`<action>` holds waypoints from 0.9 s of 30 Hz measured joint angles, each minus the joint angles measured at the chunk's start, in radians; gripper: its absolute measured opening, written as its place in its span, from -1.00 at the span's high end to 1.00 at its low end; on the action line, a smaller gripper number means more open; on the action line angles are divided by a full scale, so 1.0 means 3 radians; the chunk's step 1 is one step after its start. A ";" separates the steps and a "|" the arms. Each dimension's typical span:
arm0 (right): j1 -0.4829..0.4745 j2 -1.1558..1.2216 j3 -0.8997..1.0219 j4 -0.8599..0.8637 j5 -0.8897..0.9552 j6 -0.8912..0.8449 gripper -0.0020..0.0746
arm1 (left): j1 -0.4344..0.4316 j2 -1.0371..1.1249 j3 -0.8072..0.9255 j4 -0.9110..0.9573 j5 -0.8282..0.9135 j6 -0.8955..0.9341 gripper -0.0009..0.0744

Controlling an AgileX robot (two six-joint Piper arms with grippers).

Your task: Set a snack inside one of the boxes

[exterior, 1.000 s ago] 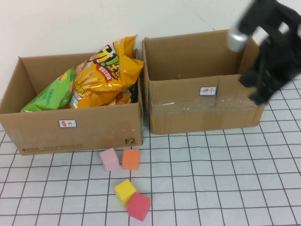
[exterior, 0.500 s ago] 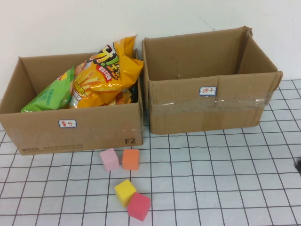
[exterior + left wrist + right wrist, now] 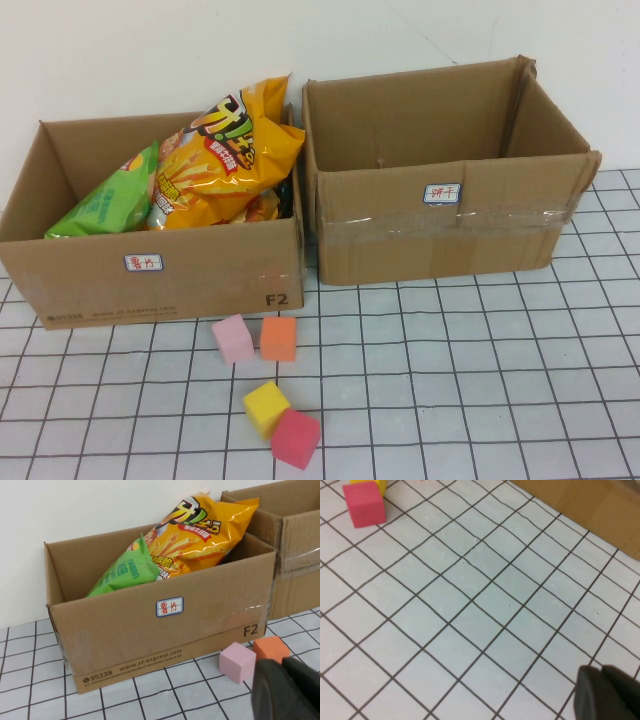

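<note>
An orange snack bag [image 3: 225, 150] and a green snack bag [image 3: 105, 203] lie in the left cardboard box [image 3: 150, 275]; both also show in the left wrist view, the orange bag [image 3: 202, 527] and the green bag [image 3: 125, 572]. The right cardboard box [image 3: 440, 230] looks empty. Neither arm shows in the high view. My left gripper [image 3: 287, 690] is shut and empty, high over the table near the pink cube. My right gripper [image 3: 607, 695] is shut and empty above bare gridded table.
Pink [image 3: 233, 338], orange [image 3: 278, 338], yellow [image 3: 265, 407] and red [image 3: 295, 438] foam cubes lie on the gridded table in front of the left box. A white wall stands behind the boxes.
The right arm, up beside the right box one second ago, has drawn back out of the high view. The boxes, bags and cubes have not moved.
</note>
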 joint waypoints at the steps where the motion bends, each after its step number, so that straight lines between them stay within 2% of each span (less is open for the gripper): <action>1: 0.0000 -0.0017 0.0000 0.0002 0.0015 0.0000 0.93 | 0.0000 0.0000 0.0000 0.0000 0.0000 0.0000 0.98; 20: 0.0000 -0.0031 0.0000 0.0007 0.0120 0.0005 0.93 | 0.0021 -0.0009 0.0084 -0.0016 -0.0023 -0.0032 0.98; 24: 0.0000 -0.0031 0.0000 0.0007 0.0120 0.0005 0.93 | 0.0294 -0.0140 0.0201 -0.0114 -0.0024 -0.0032 0.98; 27: 0.0000 -0.0031 0.0000 0.0007 0.0125 0.0005 0.93 | 0.0622 -0.0334 0.0340 -0.0362 -0.0031 0.0043 0.98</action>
